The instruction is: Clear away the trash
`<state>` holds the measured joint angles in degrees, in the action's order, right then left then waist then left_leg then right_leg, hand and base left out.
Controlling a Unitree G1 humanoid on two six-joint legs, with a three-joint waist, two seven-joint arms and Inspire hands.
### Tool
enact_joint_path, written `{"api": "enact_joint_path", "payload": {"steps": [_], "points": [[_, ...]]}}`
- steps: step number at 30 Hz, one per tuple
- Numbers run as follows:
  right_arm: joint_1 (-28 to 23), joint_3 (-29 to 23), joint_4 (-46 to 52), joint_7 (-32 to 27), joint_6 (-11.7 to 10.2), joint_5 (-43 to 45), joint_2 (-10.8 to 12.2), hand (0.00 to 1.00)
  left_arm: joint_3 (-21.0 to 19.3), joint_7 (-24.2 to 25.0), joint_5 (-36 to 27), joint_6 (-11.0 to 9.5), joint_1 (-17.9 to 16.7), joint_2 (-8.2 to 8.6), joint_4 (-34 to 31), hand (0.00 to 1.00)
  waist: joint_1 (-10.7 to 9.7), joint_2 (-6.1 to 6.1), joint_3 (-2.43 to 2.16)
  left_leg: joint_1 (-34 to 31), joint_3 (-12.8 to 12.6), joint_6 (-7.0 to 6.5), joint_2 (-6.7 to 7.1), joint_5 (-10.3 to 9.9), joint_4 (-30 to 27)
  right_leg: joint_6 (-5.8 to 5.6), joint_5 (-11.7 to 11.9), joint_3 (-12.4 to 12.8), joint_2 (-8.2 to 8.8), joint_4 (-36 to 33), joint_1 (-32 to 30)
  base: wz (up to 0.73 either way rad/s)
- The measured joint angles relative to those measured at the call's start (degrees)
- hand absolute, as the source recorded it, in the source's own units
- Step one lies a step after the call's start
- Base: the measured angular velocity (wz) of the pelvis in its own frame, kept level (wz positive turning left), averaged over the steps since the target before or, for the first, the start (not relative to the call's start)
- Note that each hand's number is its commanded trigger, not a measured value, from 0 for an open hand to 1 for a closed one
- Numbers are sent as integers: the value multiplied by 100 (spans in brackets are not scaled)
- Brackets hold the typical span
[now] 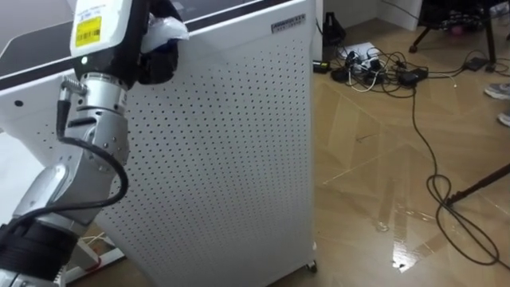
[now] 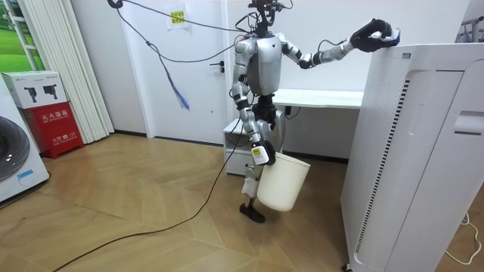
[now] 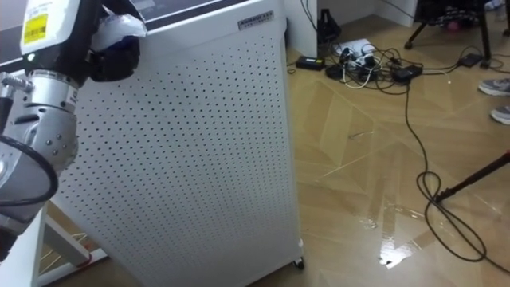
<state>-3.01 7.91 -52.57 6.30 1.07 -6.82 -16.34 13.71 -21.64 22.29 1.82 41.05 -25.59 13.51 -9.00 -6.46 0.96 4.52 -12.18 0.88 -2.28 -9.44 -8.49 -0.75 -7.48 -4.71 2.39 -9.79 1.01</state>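
In the left eye view, I'm reaching up at the upper left of the frame. My left hand (image 1: pixel 157 60) is curling its dark fingers round a crumpled white wad (image 1: pixel 169 29), right at the top edge of the white perforated air purifier (image 1: pixel 231 151). That wad is the garbage, and I'm reading it as gripped, not just touched. A tangle of cables (image 1: pixel 374 68) is lying on the wooden floor (image 1: pixel 366 183) at the upper right, well apart from the work.

In the room view, I'm standing just beside the purifier, which is at the right of the frame. My left arm is stretching out to the upper right, with the hand sitting on the purifier's top corner. Low in the centre, a white bin (image 2: pixel 283 181) is hanging tilted at my right hand (image 2: pixel 259 155). How that hand is set on the rim I cannot tell.

In the right eye view, the same grip is showing at the upper left, with the wad peeking out above my fingers.

I'm judging the wad to be plastic bag or wrap, so it should be light, soft and easy to crush. Little squeeze is needed. I'd hold it through the bulk of the crumple, not by a loose flap that could tear or slide free.
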Motion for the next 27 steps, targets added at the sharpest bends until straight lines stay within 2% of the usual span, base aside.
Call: {"api": "enact_joint_path", "payload": {"steps": [1, 3, 5, 6, 7, 9, 15, 18, 22, 23, 25, 27], "points": [[10, 6, -14, -11, -2, 0, 15, 100, 6, 9, -97, -1, -28, 106, -150, 100, 6, 12, 6, -8, 4, 0, 2, 0, 0, -4, -3, -4, 4, 1, 1, 18], [88, 211, -30, -52, -43, -13, 47, 100, 134, 128, -279, -33, -337, 420, -1050, 100, 15, 74, 7, -48, 4, 0, 5, 0, -8, -12, -8, -36, 11, 9, -17, 7], [134, 416, -26, -75, -84, -54, 66, 100, 411, 255, -373, -122, -430, 574, -1707, 100, 16, 151, 5, -113, 48, 0, 4, 0, -33, -12, -8, -87, 13, 16, -45, 12], [134, 555, -21, -86, -108, -151, 69, 100, 645, 315, -387, -222, -437, 737, -2086, 100, 17, 206, -4, -135, 88, 0, 3, 0, -33, -6, -12, -147, 17, 16, -45, 19], [139, 606, -18, -87, -114, -183, 73, 100, 742, 364, -410, -293, -439, 820, -2235, 100, 21, 230, -5, -135, 100, 0, 2, 0, -32, -4, -14, -161, 15, 17, -39, 15], [160, 682, -20, -38, -163, -204, 83, 100, 955, 577, -484, -560, -441, 1123, -2618, 100, 28, 259, -6, -103, 131, 0, 3, 0, -31, -6, -17, -189, 19, 32, 11, 5], [160, 780, -29, 2, -244, -243, 82, 100, 1215, 1071, -700, -841, -478, 1153, -3116, 100, 42, 260, -8, -80, 142, 0, 0, 0, -33, 2, -32, -196, 17, 21, 35, 1], [161, 893, -46, -9, -245, -330, 76, 100, 1269, 1357, -939, -1012, -583, 1191, -3372, 100, 122, 270, -30, -143, 146, 0, 0, 0, -85, 1, -33, -228, 20, 12, 7, 5], [164, 998, -66, -41, -278, -478, 92, 100, 1299, 1493, -934, -1184, -621, 1280, -3443, 100, 223, 270, -41, -189, 154, -1, -4, 0, -94, 2, -33, -351, 32, 3, 7, 17], [164, 1005, -66, -39, -284, -459, 103, 100, 1299, 1519, -930, -1218, -692, 1301, -3486, 100, 294, 292, -35, -193, 158, -1, -3, 1, -95, 2, -33, -367, 36, 1, 6, 4], [169, 1023, -57, -29, -289, -461, 121, 100, 1306, 1588, -1042, -1360, -899, 1331, -3496, 100, 326, 309, -50, -203, 173, -2, -1, 1, -95, 1, -33, -383, 41, 4, 11, 4], [267, 1179, -81, -29, -305, -463, 141, 100, 1371, 1738, -1275, -1448, -1364, 1324, -3471, 100, 353, 329, -57, -233, 203, -2, -1, 1, -106, 2, -33, -412, 44, 1, -1, 6]]}}
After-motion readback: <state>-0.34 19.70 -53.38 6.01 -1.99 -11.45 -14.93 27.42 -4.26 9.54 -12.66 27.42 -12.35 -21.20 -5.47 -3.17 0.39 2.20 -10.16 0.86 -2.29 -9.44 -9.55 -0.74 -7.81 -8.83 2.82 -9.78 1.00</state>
